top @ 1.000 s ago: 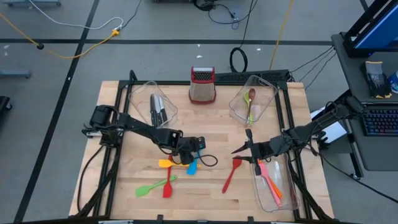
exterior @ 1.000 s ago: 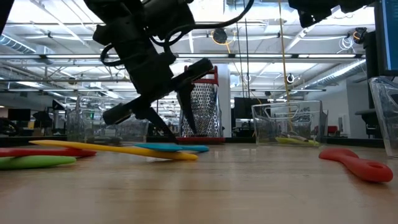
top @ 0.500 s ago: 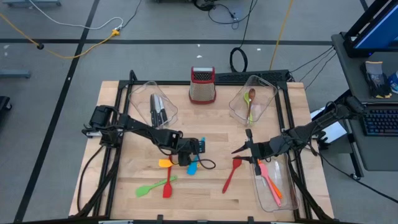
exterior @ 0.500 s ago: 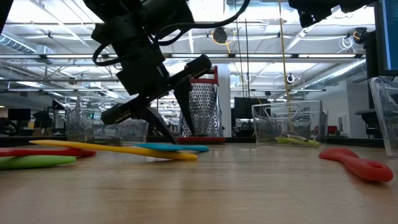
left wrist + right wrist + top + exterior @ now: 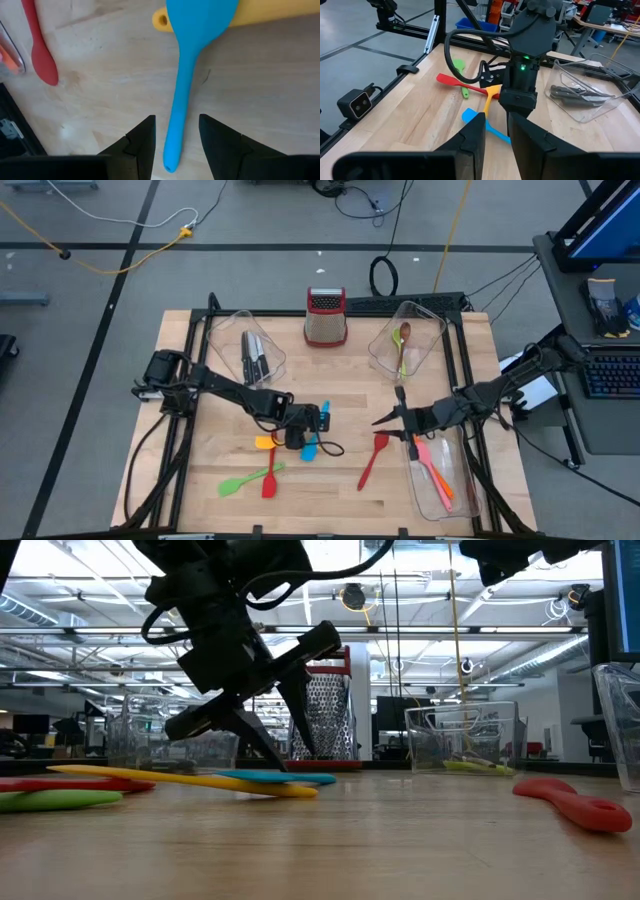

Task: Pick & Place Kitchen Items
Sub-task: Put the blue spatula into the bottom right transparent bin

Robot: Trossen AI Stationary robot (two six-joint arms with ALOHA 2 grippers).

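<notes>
My left gripper (image 5: pixel 176 119) is open and points down over the blue spatula (image 5: pixel 181 90). Its fingers stand on either side of the handle's free end; I cannot tell whether they touch it. The blue spatula (image 5: pixel 309 448) lies flat on the table, its head resting on the yellow spatula (image 5: pixel 270 12). A green spatula (image 5: pixel 238 484) and a red spoon (image 5: pixel 270 480) lie nearer the near edge. A red utensil (image 5: pixel 374 457) lies just left of my right gripper (image 5: pixel 388 415), which is open and waits beside the near-right bin.
A clear bin holding knives (image 5: pixel 254 356) stands far left, and a bin with a green and a brown spoon (image 5: pixel 403 346) stands far right. The near-right bin (image 5: pixel 441 480) holds pink and orange spatulas. The grater (image 5: pixel 326 318) stands at the far edge. Bare wood lies mid-table.
My left gripper has crept a little toward the table's near edge above the blue spatula, staying open. The utensils lie where they were.
</notes>
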